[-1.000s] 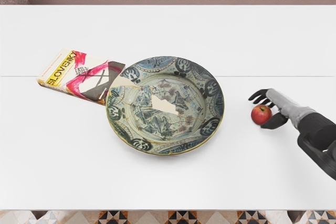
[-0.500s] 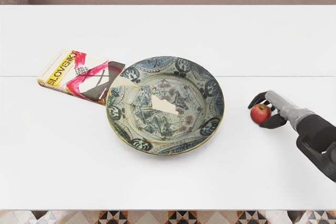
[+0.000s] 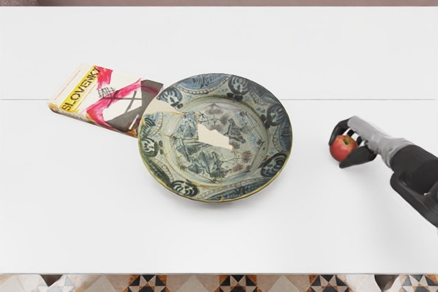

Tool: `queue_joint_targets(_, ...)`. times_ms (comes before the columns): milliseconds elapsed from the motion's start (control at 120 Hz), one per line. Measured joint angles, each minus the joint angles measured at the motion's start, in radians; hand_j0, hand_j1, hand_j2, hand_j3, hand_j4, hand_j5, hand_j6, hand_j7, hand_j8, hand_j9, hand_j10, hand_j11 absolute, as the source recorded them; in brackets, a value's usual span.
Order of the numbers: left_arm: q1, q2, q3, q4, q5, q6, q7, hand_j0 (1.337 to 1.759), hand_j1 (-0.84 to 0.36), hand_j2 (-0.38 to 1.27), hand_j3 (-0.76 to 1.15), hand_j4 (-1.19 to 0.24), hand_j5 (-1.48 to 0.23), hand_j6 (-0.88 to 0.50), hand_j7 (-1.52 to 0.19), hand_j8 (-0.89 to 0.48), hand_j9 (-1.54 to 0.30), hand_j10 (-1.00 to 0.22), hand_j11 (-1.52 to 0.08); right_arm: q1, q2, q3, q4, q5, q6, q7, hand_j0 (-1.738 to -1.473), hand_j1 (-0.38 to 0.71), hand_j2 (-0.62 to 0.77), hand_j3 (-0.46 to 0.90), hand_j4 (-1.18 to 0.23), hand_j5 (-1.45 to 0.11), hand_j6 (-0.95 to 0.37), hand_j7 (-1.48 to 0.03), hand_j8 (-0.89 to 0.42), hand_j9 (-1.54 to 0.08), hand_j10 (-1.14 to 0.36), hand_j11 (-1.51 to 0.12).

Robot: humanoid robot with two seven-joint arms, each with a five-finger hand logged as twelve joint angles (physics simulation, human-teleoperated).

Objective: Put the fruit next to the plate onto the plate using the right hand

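Apple (image 3: 342, 148) is off the plate (image 3: 279, 115), at the plate's 3 o'clock, with a strip of bare white surface (image 3: 321, 223) between them. Right hand (image 3: 363, 141) comes in from the right edge and wraps the apple. Its fingers (image 3: 337, 130) are curled over the top and the plate-facing side, thumb at the apple's 5 o'clock, clamped on the fruit. Can't tell whether the apple is lifted or resting on the surface. Plate has a blue-green pattern and sits mid-surface. Book (image 3: 96, 94) lies at the plate's 10 o'clock, its near corner meeting the plate rim.
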Motion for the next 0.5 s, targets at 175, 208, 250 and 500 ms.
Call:
queue_joint_targets(175, 0.0, 0.0, 0.0, 0.0, 0.0, 0.0, 0.0, 1.658, 0.07, 0.05, 0.0, -0.23, -0.3, -0.23, -0.3, -0.23, -0.3, -0.23, -0.3, 0.002, -0.052, 0.135, 0.0, 0.105, 0.185, 0.006, -1.642, 0.34, 0.28, 0.0, -0.6, -1.21, -0.31, -1.11, -0.25, -1.12, -0.6, -1.12)
queue_joint_targets(208, 0.0, 0.0, 0.0, 0.0, 0.0, 0.0, 0.0, 1.658, 0.07, 0.05, 0.0, -0.23, -0.3, -0.23, -0.3, -0.23, -0.3, -0.23, -0.3, 0.002, -0.059, 0.165, -0.001, 0.135, 0.226, 0.006, -1.642, 0.34, 0.28, 0.0, -0.6, -1.21, -0.31, -1.12, -0.25, -1.12, -0.6, -1.12)
queue_joint_targets(250, 0.0, 0.0, 0.0, 0.0, 0.0, 0.0, 0.0, 1.658, 0.07, 0.05, 0.0, -0.23, -0.3, -0.23, -0.3, -0.23, -0.3, -0.23, -0.3, 0.002, -0.067, 0.205, -0.002, 0.177, 0.279, 0.007, -1.643, 0.34, 0.28, 0.0, -0.6, -1.22, -0.31, -1.12, -0.24, -1.13, -0.6, -1.12)
queue_joint_targets(500, 0.0, 0.0, 0.0, 0.0, 0.0, 0.0, 0.0, 1.658, 0.07, 0.05, 0.0, -0.23, -0.3, -0.23, -0.3, -0.23, -0.3, -0.23, -0.3, 0.004, -0.075, 0.414, -0.019, 0.416, 0.567, 0.005, -1.644, 0.35, 0.29, 0.0, -0.58, -1.23, -0.3, -1.13, -0.24, -1.13, -0.6, -1.13)
